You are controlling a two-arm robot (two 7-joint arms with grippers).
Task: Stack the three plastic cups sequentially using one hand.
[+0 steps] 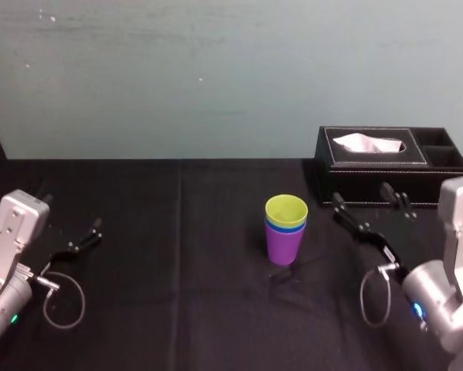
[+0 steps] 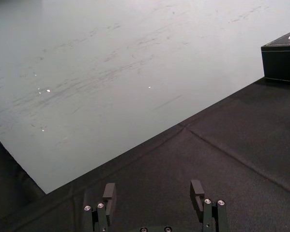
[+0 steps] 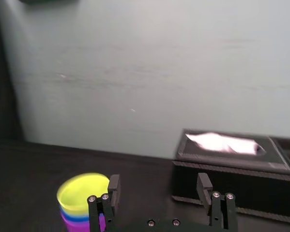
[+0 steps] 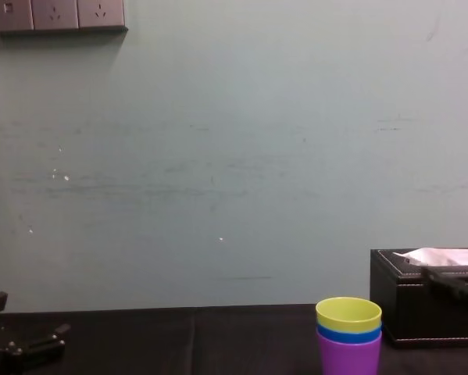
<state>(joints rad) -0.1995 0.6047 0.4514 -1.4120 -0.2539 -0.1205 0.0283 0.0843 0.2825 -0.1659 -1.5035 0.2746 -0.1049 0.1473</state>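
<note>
The three plastic cups stand nested in one upright stack (image 1: 285, 229) at the table's middle: purple cup (image 1: 284, 246) at the bottom, blue cup (image 1: 286, 228) as a thin band, yellow-green cup (image 1: 286, 210) on top. The stack also shows in the chest view (image 4: 348, 336) and the right wrist view (image 3: 82, 200). My right gripper (image 1: 360, 195), the working hand, hovers open a short way right of the stack, touching nothing; its fingers (image 3: 113, 188) hold only air. My left gripper (image 1: 71, 214) rests parked at the far left, jaws open (image 2: 152, 191).
A black tissue box (image 1: 386, 166) with white tissue stands at the back right, just behind my right gripper. Black cloth (image 1: 177, 294) covers the table. A pale green wall (image 4: 234, 156) with sockets closes the back.
</note>
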